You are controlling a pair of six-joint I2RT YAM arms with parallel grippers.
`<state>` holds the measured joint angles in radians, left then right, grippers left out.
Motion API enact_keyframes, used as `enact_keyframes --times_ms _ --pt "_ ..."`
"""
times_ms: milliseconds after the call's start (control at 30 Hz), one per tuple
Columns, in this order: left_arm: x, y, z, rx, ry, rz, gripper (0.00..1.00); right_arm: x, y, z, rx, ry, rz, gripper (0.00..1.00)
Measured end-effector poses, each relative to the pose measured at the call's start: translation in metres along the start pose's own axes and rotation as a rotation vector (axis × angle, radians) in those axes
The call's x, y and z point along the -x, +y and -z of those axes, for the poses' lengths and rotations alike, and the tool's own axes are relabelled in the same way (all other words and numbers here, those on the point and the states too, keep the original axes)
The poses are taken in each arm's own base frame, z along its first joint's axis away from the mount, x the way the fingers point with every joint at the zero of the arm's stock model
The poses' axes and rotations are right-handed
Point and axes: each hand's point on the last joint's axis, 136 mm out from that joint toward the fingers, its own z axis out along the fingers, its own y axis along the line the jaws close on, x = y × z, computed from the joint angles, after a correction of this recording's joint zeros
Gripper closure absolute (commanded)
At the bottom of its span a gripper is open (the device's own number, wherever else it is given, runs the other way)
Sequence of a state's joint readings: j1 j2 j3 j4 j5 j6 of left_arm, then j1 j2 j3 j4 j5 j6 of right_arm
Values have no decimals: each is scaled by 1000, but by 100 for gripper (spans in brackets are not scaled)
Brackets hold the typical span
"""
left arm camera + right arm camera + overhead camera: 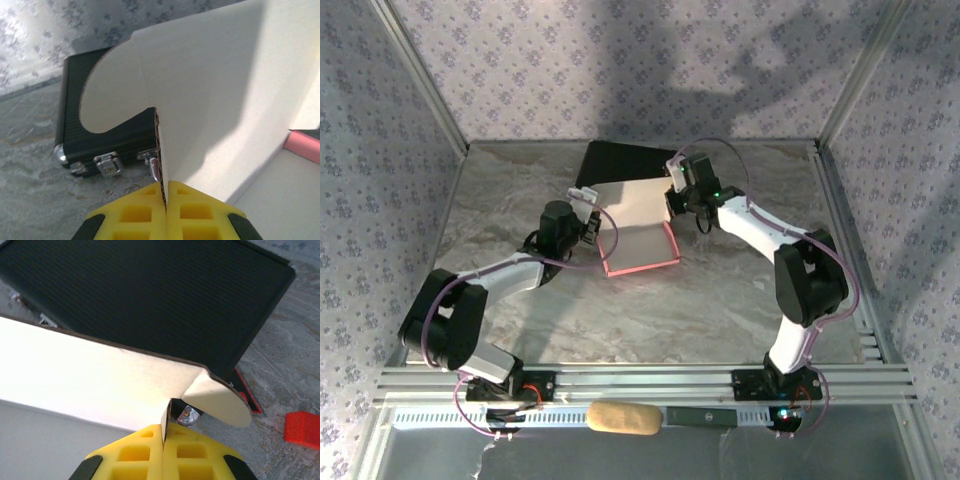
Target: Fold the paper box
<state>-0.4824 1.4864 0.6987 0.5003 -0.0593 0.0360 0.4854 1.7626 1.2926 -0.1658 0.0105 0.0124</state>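
Observation:
The paper box (638, 228) lies partly folded in the middle of the marble table, pale inside with a pink rim, and its back wall is raised. My left gripper (590, 208) is shut on the box's left end. In the left wrist view its yellow fingers (142, 212) pinch the card edge, and the pale wall (215, 95) with a rounded tab rises ahead. My right gripper (672, 192) is shut on the right end of that wall. In the right wrist view the gripper (164, 429) clamps the card edge beside a rounded flap (220, 400).
A black hard case (618, 160) with metal latches (107, 164) lies right behind the box. A tiny red block (302, 429) sits on the table to the right of the case. A tan oblong thing (622, 418) rests on the front rail. Patterned walls enclose three sides.

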Motion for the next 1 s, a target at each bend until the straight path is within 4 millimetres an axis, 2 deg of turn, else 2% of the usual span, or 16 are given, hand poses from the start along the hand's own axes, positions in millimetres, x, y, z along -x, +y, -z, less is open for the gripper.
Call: enact_keyframes --times_ms 233,433,733,1000 --pt "-5 10 -11 135 -30 118 100 -27 29 30 -119 -89 -48 100" --pt "-15 8 -14 201 -73 198 100 -38 44 41 -201 -182 -108 100" --pt "-32 -4 1 152 -183 259 100 -67 58 62 -224 -364 -145 100" --pt "-39 -11 13 115 -235 303 100 -74 65 70 -239 -419 -168 100"
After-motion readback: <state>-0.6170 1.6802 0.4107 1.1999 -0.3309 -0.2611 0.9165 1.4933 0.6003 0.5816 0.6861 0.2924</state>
